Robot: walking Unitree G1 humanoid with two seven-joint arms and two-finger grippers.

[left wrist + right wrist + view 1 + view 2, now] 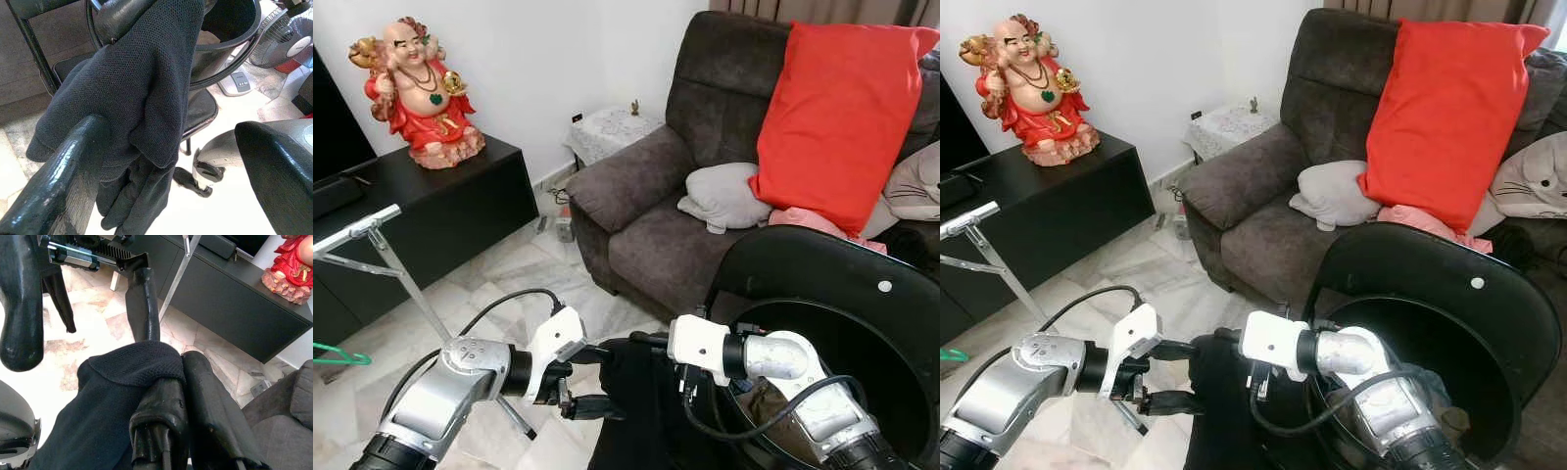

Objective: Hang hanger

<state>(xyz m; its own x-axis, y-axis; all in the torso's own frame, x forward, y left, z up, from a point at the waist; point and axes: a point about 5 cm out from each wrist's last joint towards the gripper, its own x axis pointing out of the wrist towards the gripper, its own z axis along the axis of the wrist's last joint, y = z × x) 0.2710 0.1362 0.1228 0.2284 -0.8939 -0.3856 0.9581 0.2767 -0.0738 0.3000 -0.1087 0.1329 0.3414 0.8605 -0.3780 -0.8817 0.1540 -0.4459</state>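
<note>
- Both grippers meet low in front of the robot over one dark mesh garment (636, 411), which hangs between them above the marble floor (509, 274)
- Right gripper (178, 377) has its two black fingers pinched shut on a fold of that garment; the right wrist view shows the cloth bunched over the fingertips
- Left gripper (166, 161) stands with its fingers spread apart; one finger (63, 176) lies against the cloth and the other is clear of it, so it grips nothing
- One black laundry basket (862, 294) sits at the robot's right, just beside the right arm, with some cloth in its bottom
- One green hanger (337, 354) peeks in at the left edge of the head view, low beside the metal rack; most of it is cut off, and it is well apart from both grippers
- One silver drying rack (372, 235) stands at the left, in front of the black cabinet (460, 196), its top bar free
- On the cabinet's top stands one red figurine (416, 83); on the grey sofa (666, 215) lie one red cushion (837, 108) and one grey pillow (724, 196)
- Risk, as I judge it: the garment is held by a single small pinch, so a pull by the left gripper could drag it free and drop it to the floor
- Loose folds could also snag on the basket rim, and the hanger lies far out at the left, a long reach with the rack leg close to the left arm
</note>
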